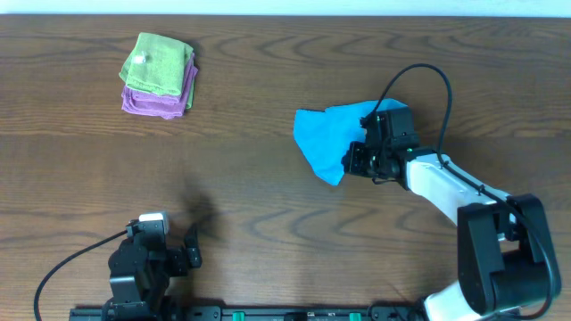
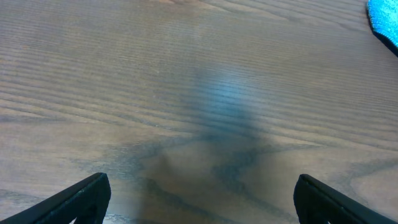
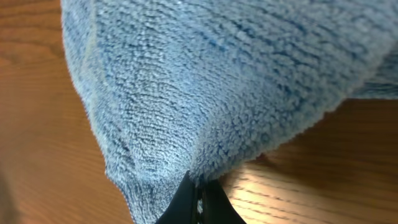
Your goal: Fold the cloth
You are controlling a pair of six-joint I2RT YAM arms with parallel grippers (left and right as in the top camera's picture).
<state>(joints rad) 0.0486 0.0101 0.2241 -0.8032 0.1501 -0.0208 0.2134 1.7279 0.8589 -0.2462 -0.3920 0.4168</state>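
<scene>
Overhead: the blue cloth (image 1: 326,134) lies crumpled right of centre on the bench (image 1: 268,232), a dark brown board with a wavy wood grain. It forms a rough, uneven triangle with one flap turned over on top. The right end effector (image 1: 352,162) sits at the cloth's lower right edge, and its black body covers part of the fabric. A black cable (image 1: 419,73) arcs above the arm. In the upper left of the frame sits a stack (image 1: 159,76) of folded cloths, a green one on top of a purple one, well apart from the blue cloth. The left end effector (image 1: 165,242) is low in the lower left of the frame, over bare wood and touching nothing.

Left wrist: the left end effector (image 2: 202,202) is spread wide. Its two dark fingertips (image 2: 81,200) stand at the bottom corners, with only bench (image 2: 186,93) between them. A corner of the cloth (image 2: 385,18) shows at the upper right.

Right wrist: the cloth (image 3: 217,81) fills most of the frame, a nubby, fuzzy terry hanging in a rounded fold. At the bottom centre the right end effector (image 3: 199,202) is closed tight, pinching the cloth's lower edge. Bench (image 3: 323,174) shows at the lower right.
</scene>
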